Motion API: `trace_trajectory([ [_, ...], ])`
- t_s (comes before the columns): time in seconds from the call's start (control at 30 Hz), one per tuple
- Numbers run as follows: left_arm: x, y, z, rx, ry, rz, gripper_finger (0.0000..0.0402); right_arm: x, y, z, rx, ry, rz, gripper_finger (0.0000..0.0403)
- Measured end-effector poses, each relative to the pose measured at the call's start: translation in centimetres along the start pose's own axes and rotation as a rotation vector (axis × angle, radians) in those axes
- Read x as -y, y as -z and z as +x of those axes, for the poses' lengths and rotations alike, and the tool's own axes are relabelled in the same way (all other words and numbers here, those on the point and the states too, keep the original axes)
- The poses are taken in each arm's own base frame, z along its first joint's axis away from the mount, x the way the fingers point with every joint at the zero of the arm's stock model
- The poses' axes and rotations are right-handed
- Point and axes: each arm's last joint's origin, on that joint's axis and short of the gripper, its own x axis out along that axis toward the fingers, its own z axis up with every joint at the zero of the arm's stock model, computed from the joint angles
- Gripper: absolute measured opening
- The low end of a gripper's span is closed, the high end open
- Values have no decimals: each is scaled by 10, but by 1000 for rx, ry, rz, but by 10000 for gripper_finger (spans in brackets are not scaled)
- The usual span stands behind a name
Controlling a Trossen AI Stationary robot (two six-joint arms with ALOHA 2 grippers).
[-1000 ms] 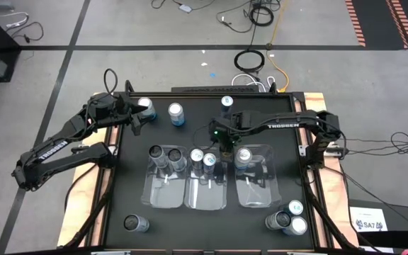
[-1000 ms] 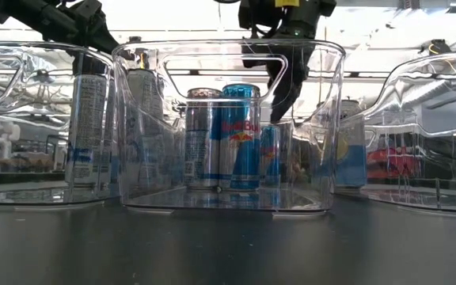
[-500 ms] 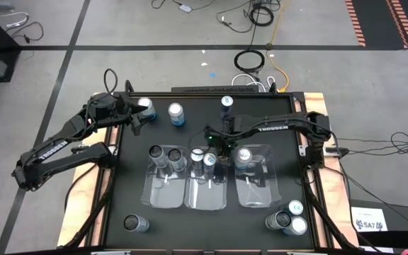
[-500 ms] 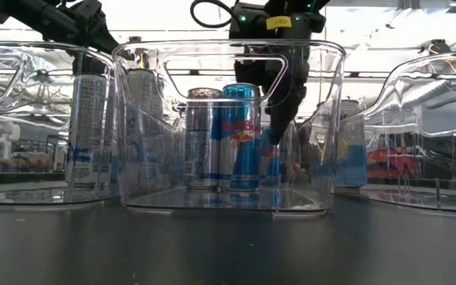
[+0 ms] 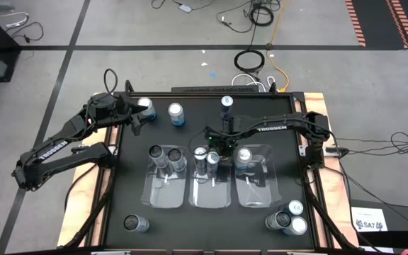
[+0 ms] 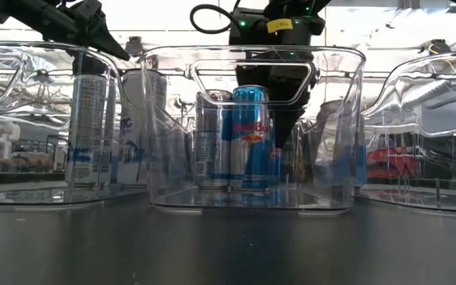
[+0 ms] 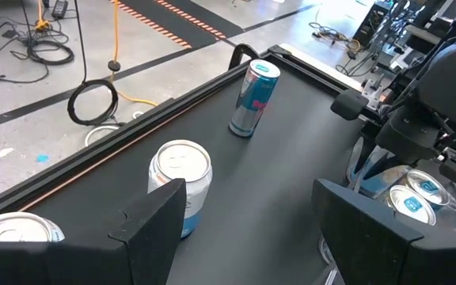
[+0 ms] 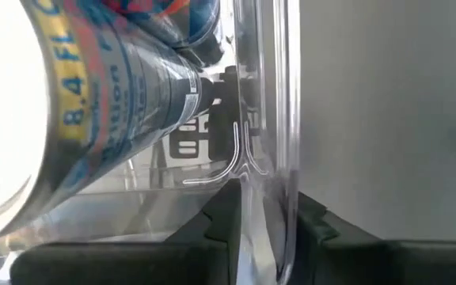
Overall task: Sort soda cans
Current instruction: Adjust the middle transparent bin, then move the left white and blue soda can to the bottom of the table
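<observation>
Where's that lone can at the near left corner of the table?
In the high view, the lone can stands upright near the table's front-left corner, apart from everything, below and left of the left clear bin.

Grey concrete floor (image 5: 41, 78) is showing dark seams; coiled cables (image 5: 249, 61) are lying behind the table.

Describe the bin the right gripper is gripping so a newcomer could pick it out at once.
On the black table stands a row of three clear plastic bins. The one you want is the middle bin, holding two cans. Only its wall is pinched by the right gripper; its neighbours stand untouched.
</observation>
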Motion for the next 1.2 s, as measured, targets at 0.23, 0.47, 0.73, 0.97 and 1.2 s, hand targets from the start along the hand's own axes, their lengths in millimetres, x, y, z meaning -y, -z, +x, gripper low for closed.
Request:
trace_trajectory([
  [0.23,0,0,0,0,0,0,284,0,-1,0,10,-3,-10,55],
  [0.47,0,0,0,0,0,0,284,0,-2,-10,43,-8,-21,96],
  [0.73,0,0,0,1,0,1,284,0,-9,-60,62,4,-13,164],
  [0.97,0,-1,0,5,1,2,284,1,-6,-106,27,92,139,174],
  [1.2,0,-1,0,6,1,3,284,-8,13,-135,100,129,303,174],
])
